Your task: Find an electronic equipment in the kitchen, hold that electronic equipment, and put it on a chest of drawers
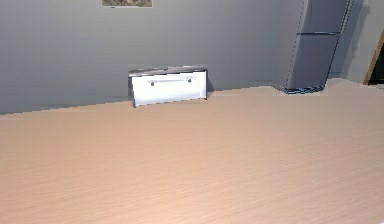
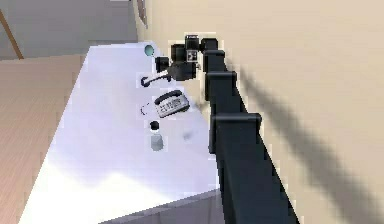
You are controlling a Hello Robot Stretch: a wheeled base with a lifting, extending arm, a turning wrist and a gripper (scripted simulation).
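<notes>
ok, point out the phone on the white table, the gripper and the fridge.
phone (image 2: 170, 102): arm side view, middle of its top face.
gripper (image 2: 153, 74): arm side view, midway between its fingertips.
fridge (image 1: 320, 60): forward view, on its lower door.

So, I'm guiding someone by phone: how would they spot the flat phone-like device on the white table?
Start at the long white table beside the cream wall. Near its middle, just left of the dark arm, lies the flat white device. Its dark handset sets it apart from the small dark-capped jar nearby.
</notes>
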